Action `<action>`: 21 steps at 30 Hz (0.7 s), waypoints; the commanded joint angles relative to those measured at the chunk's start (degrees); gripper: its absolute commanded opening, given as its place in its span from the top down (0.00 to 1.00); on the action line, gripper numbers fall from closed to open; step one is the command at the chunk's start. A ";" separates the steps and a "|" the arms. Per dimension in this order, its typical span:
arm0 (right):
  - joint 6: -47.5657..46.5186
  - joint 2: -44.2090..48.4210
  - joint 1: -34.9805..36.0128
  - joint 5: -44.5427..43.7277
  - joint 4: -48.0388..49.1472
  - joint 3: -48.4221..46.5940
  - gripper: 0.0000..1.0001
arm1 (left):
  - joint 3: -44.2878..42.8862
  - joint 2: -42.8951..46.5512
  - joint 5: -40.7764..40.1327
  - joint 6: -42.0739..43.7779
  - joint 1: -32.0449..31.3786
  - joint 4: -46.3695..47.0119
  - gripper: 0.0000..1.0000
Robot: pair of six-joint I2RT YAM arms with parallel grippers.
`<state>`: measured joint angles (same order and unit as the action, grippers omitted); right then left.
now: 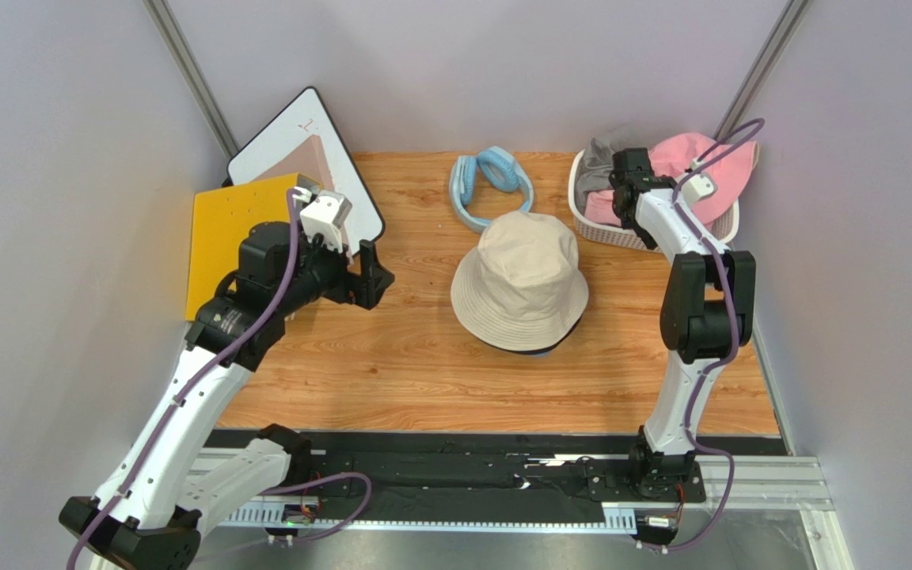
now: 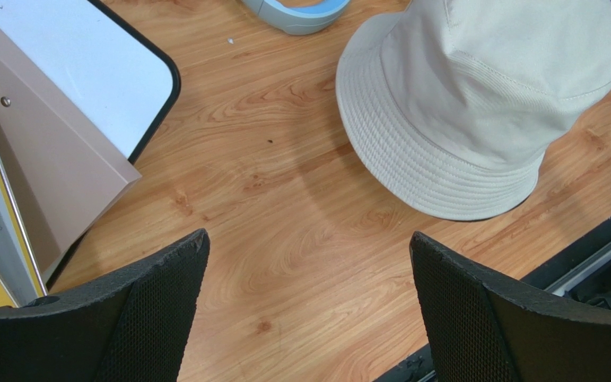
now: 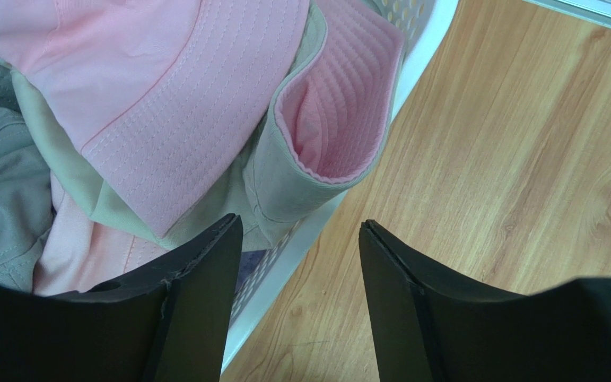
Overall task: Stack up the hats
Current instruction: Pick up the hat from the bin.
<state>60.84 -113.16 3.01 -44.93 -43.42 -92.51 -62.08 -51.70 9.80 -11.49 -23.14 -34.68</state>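
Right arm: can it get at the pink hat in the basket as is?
Probably yes: the right pincer hangs open over the pink hat at the rim of the basket, with nothing between them.

Beige bucket hat (image 1: 520, 279) sits crown-up on the wooden table (image 1: 401, 356).
Pink hat (image 1: 701, 164) and grey hat (image 1: 595, 160) lie crumpled in a white basket (image 1: 613, 234).

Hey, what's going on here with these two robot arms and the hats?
The robot is partway through stacking bucket hats. The beige hat sits brim-down in the middle of the wooden table, with a dark edge showing under it. The right claw hangs open over the white basket at the back right, just above the pink hat, which lies crumpled there beside a grey hat. The left claw is open and empty, over bare wood left of the beige hat.
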 commanded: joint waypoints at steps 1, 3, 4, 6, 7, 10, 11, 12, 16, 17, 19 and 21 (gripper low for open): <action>4.02 1.98 -0.28 -5.96 2.20 1.01 0.41 | 0.30 0.81 1.01 -0.91 0.28 1.54 0.01; 4.64 2.51 -0.37 -6.66 3.07 1.71 0.43 | 0.21 0.73 0.92 -0.82 0.28 1.63 0.01; 4.55 2.60 -0.37 -6.75 3.69 2.41 0.44 | 0.21 0.73 0.92 -0.91 0.20 1.63 0.01; 4.81 2.51 -0.46 -7.63 4.48 2.60 0.48 | 0.21 0.55 1.01 -0.82 0.28 1.54 0.00; 5.08 2.60 -0.46 -8.24 4.66 2.68 0.50 | 0.21 0.55 1.09 -0.82 0.28 1.54 0.01; 5.78 2.60 -0.54 -8.95 5.36 3.47 0.63 | 0.21 0.46 1.10 -0.82 0.28 1.63 0.01; 5.96 2.68 -0.54 -9.12 5.36 3.65 0.75 | 0.21 0.46 1.10 -0.82 0.28 1.54 0.01; 6.13 2.95 -0.46 -9.13 5.54 3.91 0.78 | 0.21 0.29 0.92 -0.82 0.28 1.54 0.01; 6.31 4.88 -0.54 -10.18 6.32 5.41 0.86 | 0.21 0.20 0.83 -0.64 0.28 1.45 0.00; 6.40 4.97 -0.63 -10.18 6.33 5.84 0.95 | 0.12 0.11 0.83 -0.64 0.28 1.37 0.01; 6.66 5.58 -0.90 -10.09 6.33 6.37 1.00 | 0.12 0.11 0.92 -0.73 0.20 1.37 0.01; 7.45 6.37 -0.72 -9.92 6.50 8.04 1.00 | 0.12 0.11 1.01 -0.73 0.28 1.37 0.01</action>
<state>65.52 -110.63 2.70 -50.48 -38.26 -86.28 -61.91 -51.70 10.04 -11.55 -23.14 -34.52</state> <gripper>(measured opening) 0.006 0.993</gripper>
